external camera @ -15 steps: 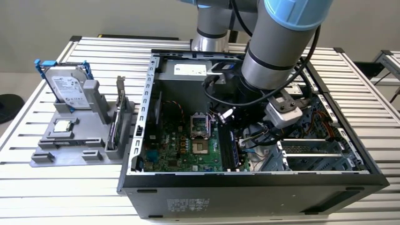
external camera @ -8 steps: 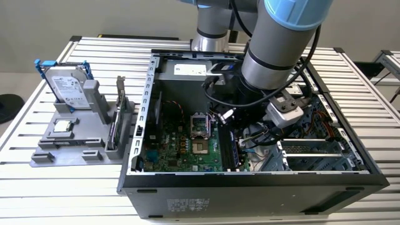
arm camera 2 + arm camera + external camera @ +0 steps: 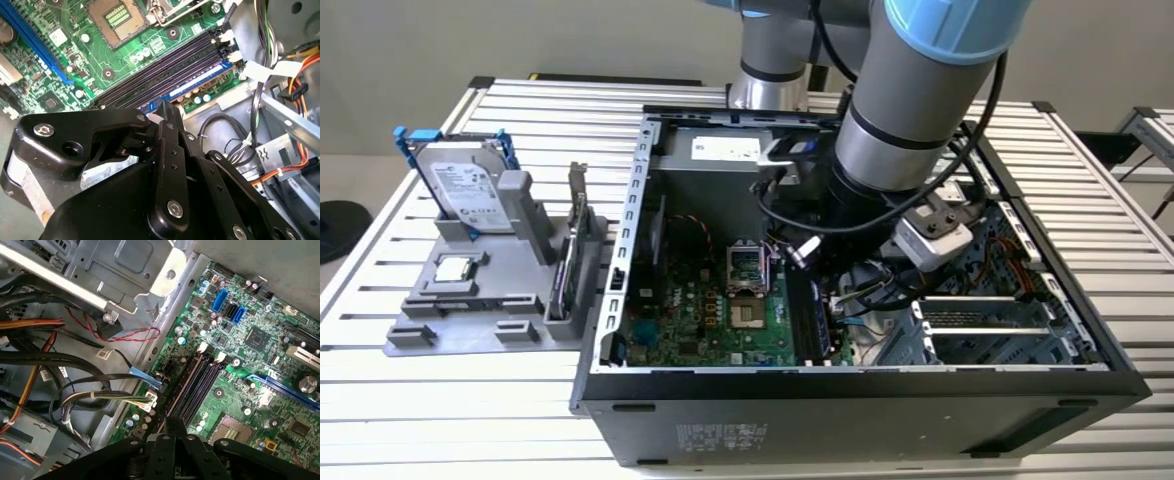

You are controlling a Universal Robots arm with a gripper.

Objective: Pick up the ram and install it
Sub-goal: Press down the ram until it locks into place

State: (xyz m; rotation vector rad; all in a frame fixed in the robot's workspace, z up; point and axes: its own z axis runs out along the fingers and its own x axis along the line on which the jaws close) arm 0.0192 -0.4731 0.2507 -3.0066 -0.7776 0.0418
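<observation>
The ram is a thin blue-green stick standing on edge in the memory slot nearest the motherboard's edge, beside the other black slots. In the exterior view the ram runs along the exterior view's right side of the green board. My gripper reaches down inside the open computer case, its black fingers closed together over the ram's far end. In the first wrist view the gripper sits right over the line of the slots, with the ram seen edge-on as a thin line.
The CPU socket lies beside the slots. Cable bundles and a metal drive cage crowd the case on the exterior view's right. On the table at the exterior view's left, a grey fixture holds a hard drive and an expansion card.
</observation>
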